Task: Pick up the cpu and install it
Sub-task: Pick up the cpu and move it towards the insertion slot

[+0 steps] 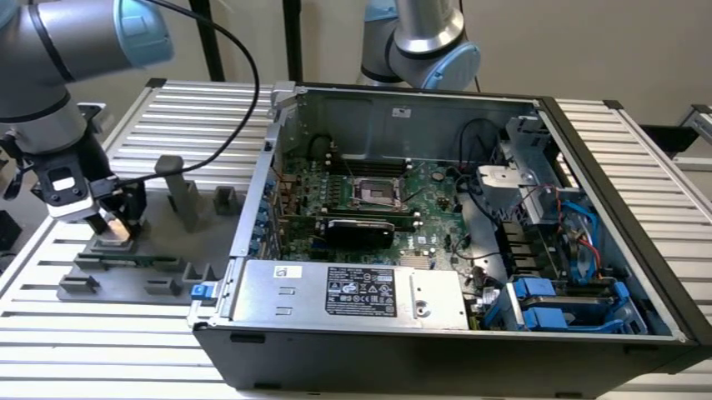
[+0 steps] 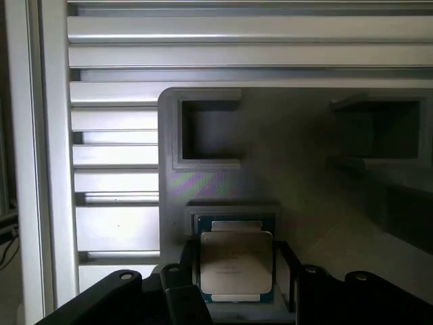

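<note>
The cpu (image 2: 236,263) lies flat in a shallow square nest of the grey tray (image 1: 150,263). The tray sits on the slatted table (image 1: 100,337) at the exterior view's left, right beside the open case (image 1: 445,354) with its socket (image 1: 376,193). The nest probably exists to keep the chip in a known, squared-up pose, so that the arm can come straight down on it. Cut-outs on two opposite sides of the nest seem meant to give access to the chip's edges. The gripper (image 1: 112,218) hangs low over the near-left part of the tray, directly above the chip and flanking two of its opposite edges. I cannot tell whether it has clenched on the chip or merely brackets it. The chip looks seated in the nest, not lifted. It faces up, with its shiny metal lid toward the wrist camera and a thin green border showing around it. Its edges run square to the nest walls and in line with the table's slats. It is close to square, so it has no marked long axis. The socket in the case, right of the tray, stands empty.
</note>
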Motion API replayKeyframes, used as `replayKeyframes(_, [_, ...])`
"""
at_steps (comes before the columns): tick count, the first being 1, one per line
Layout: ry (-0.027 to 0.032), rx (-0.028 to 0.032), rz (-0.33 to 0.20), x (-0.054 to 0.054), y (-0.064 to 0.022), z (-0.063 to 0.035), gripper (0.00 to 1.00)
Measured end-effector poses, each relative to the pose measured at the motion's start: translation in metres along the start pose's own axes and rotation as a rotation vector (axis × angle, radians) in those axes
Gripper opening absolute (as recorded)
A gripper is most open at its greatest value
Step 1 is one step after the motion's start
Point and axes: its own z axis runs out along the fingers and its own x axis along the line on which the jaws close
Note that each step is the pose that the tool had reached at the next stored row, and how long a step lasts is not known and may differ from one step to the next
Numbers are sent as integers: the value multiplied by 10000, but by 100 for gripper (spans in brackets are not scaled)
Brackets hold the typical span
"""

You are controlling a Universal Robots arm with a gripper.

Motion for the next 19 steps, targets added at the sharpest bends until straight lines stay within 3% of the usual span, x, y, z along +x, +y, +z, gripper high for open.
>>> replayKeyframes(19, [0,0,0,-12,-4,-526,54])
